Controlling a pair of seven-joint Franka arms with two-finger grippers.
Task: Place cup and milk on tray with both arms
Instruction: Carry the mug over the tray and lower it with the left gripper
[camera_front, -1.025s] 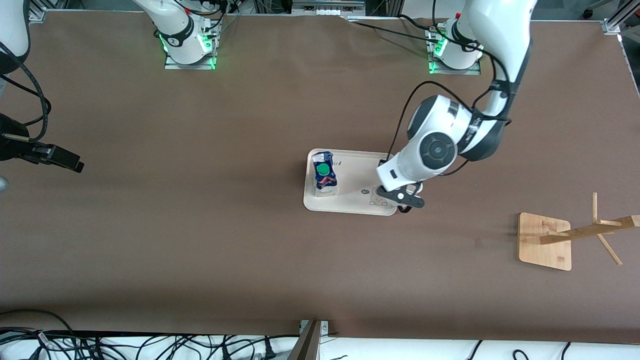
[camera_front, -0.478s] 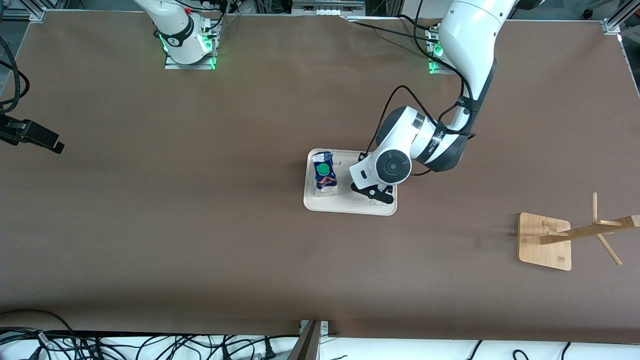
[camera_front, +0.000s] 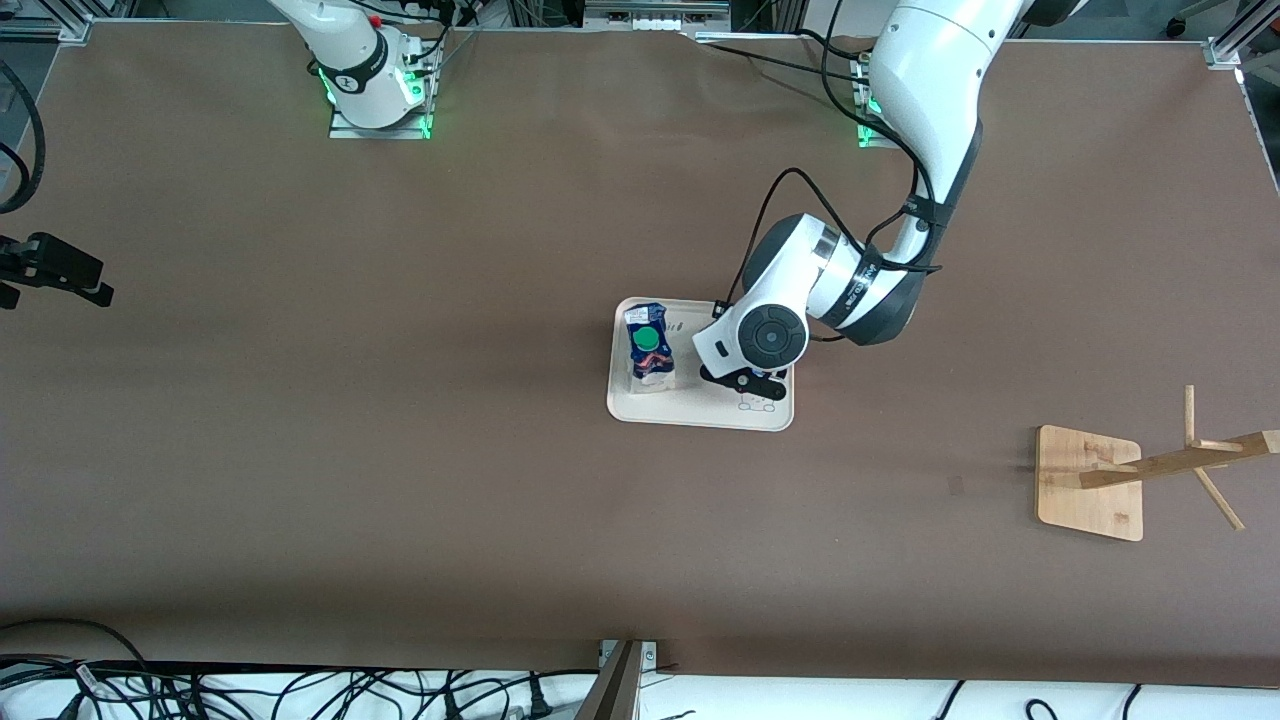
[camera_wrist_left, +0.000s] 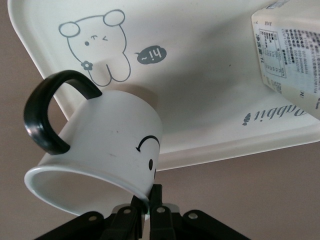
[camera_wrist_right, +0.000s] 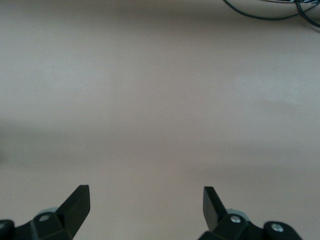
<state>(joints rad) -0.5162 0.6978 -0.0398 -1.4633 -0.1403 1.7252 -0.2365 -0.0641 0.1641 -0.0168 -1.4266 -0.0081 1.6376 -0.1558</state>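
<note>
Left gripper (camera_wrist_left: 146, 210) is clamped tight on the rim of the white smiley mug (camera_wrist_left: 100, 160); one finger inside the wall, one outside, pinching just below the printed face. Mug hangs tilted, mouth toward the wrist camera, black handle (camera_wrist_left: 47, 112) sticking out sideways. In the left wrist view its base sits over the cream Rabbit tray (camera_wrist_left: 200, 95), close to the bear-like drawing with the "hi~" bubble; can't tell whether the base touches the tray surface.

Front view: left arm (camera_front: 920, 110) reaches from its base down to the tray (camera_front: 700, 408), and the left gripper (camera_front: 745, 380) is over the end of the tray toward the left arm's end of the table. The mug itself is hidden under the wrist there.

Milk carton (camera_front: 648, 358) stands upright on the tray, green cap up, at the end toward the right arm's end of the table; taking the tray as a clock face in the front view, carton at about 9 o'clock, left gripper at about 3 o'clock. They're apart, bare tray between them.

Right gripper (camera_wrist_right: 145, 205) is spread wide with nothing in it, still moving over bare brown table (camera_front: 400, 450) at the right arm's end.

Wooden rack (camera_front: 1095, 480) stands well apart from the tray, toward the left arm's end, nearer the front camera.
</note>
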